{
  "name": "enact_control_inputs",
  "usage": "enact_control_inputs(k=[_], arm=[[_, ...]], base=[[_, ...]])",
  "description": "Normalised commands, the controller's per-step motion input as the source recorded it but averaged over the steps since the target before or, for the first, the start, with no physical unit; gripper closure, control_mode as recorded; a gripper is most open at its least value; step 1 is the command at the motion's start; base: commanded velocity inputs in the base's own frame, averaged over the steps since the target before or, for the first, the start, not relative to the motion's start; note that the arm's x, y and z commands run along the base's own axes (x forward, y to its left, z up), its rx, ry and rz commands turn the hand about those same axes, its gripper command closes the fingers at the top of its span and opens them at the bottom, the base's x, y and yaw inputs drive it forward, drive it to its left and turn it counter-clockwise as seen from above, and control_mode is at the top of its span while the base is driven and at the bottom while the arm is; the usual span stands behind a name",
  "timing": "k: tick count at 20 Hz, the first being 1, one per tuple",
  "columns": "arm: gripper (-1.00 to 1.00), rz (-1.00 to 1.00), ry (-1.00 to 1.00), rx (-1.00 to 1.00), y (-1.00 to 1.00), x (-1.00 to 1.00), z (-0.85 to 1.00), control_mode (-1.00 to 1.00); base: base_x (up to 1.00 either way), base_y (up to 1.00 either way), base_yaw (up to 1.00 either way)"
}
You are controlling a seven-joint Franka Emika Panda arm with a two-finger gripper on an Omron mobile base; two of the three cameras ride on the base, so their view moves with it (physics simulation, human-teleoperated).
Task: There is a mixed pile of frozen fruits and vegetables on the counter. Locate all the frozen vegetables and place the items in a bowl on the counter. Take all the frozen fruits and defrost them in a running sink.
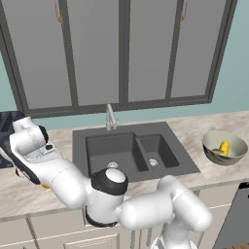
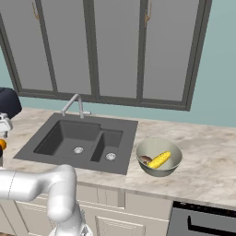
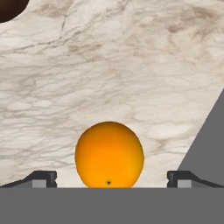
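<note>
An orange ball [image 3: 109, 155] lies on the marbled counter [image 3: 131, 65], and my gripper [image 3: 112, 179] stands open right over it. One dark fingertip [image 3: 41, 178] rises on each side of the ball, both clear of it. A dark brown round fruit [image 3: 11, 8] peeks in at the top left corner of the hand view. A sliver of the orange ball [image 2: 2, 144] shows at the left edge of the right base view. Right of the sink [image 1: 131, 151], the pale bowl [image 1: 233, 134] holds the yellow corn cob [image 1: 223, 147] and the tan mushroom [image 1: 217, 152].
The silver faucet [image 1: 111, 116] stands behind the dark double basin. A dark blue toaster [image 1: 7, 121] sits at the far left, behind my arm. The sink's grey edge [image 3: 210, 144] runs close to the ball. A dark appliance front [image 2: 203, 221] lies under the counter's right end.
</note>
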Motion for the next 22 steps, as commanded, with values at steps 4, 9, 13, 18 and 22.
enact_control_inputs(k=[4, 9, 13, 18, 22], arm=[[-1.00, 0.00, 0.01, 0.01, -0.13, -0.10, -0.11, -1.00], [-1.00, 0.00, 0.01, 0.00, -0.03, -0.05, -0.16, -1.00], [-1.00, 0.00, 0.03, 0.00, 0.00, -0.13, -0.19, -1.00], [-1.00, 0.00, 0.03, 0.00, -0.01, -0.01, -0.17, -1.00], [1.00, 0.00, 0.03, 0.01, -0.02, 0.00, -0.18, -1.00]], base=[[0.00, 0.00, 0.00], [0.00, 0.00, 0.00], [0.00, 0.00, 0.00], [0.00, 0.00, 0.00], [0.00, 0.00, 0.00]])
